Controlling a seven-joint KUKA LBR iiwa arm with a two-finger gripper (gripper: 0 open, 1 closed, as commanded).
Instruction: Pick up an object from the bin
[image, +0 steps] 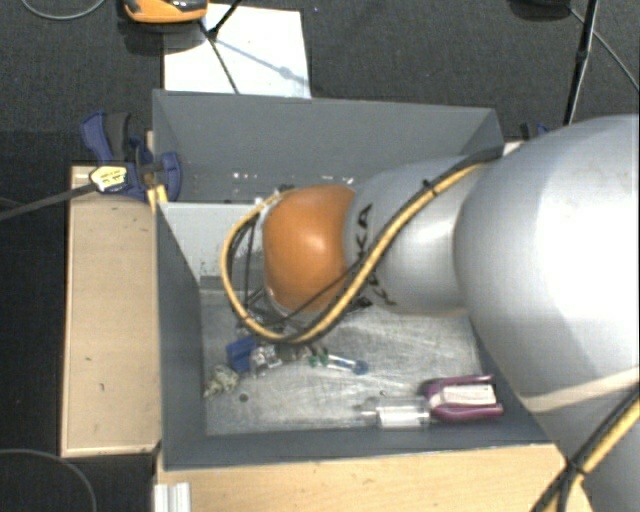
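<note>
We read black lettering (364, 216) on the silver arm (420, 262), just right of its orange cover (305, 245), running from top to bottom along the casing. A yellow cable (398, 227) crosses the middle of it. We make out a K at the upper end and what looks like KA at the lower end, so it is probably the KUKA brand name.
</note>
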